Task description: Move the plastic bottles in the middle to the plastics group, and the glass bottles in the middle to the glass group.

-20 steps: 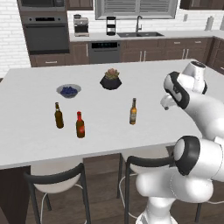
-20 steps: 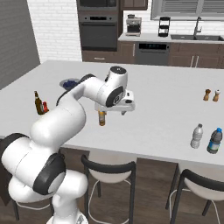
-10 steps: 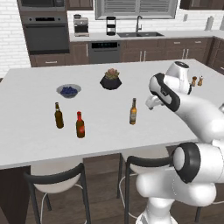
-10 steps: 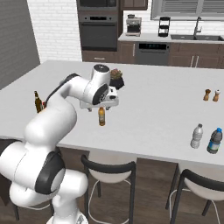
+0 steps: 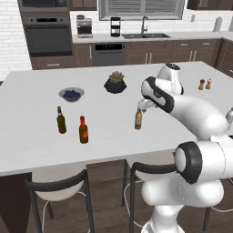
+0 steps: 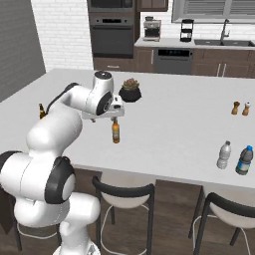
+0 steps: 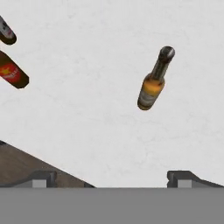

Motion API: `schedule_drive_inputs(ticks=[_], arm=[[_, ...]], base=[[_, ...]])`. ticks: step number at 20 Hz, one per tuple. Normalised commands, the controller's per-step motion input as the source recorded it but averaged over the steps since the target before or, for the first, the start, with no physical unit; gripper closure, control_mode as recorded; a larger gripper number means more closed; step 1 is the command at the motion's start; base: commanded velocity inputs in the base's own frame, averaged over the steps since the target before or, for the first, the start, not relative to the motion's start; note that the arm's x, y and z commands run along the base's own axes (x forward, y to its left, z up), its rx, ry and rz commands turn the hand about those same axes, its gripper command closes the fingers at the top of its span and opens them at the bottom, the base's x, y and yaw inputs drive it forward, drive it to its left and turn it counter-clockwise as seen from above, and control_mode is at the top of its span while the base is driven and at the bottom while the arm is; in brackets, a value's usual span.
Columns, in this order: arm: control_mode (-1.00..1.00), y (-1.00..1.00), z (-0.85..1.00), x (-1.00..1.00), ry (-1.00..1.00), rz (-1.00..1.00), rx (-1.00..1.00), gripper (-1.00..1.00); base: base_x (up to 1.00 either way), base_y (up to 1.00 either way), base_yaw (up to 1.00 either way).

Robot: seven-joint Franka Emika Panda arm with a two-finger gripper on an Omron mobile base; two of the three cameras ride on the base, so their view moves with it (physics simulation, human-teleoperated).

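Note:
The slim amber glass bottle stands upright in the middle of the white island. My gripper hangs just above its cap, open and holding nothing. In the hand view the amber bottle lies above and right of centre, with the open gripper below it. The glass group stands to the left: a dark brown bottle and a red-necked bottle. A whitish plastic bottle and a blue-labelled plastic bottle stand together near the island's right front.
A bowl and a potted plant sit further back on the island. Two small shakers stand at the right. Stools line the island's front edge.
The arm has shifted a short way left to a spot over the amber bottle. The gripper stayed open. No bottle has moved.

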Motion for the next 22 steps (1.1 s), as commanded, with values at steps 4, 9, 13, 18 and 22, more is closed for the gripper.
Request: schedule_drive_inputs(ticks=[4, 9, 13, 18, 22], arm=[[-1.0, 0.13, -0.11, 0.32, 0.0, 0.0, -0.04, -1.0], [-1.0, -0.04, -0.02, 0.28, 0.0, -0.07, -0.1, -1.0], [-1.0, -0.08, -0.03, 0.19, 0.0, -0.08, -0.05, -1.0], [-1.0, 0.0, -0.18, 0.22, 0.08, -0.05, 0.0, -1.0], [-1.0, 0.0, -0.28, 0.38, 0.1, -0.02, 0.0, -1.0]], base=[[0.0, 0.0, 0.0], [0.0, 0.0, 0.0], [0.0, 0.0, 0.0], [0.0, 0.0, 0.0], [0.0, 0.0, 0.0]])
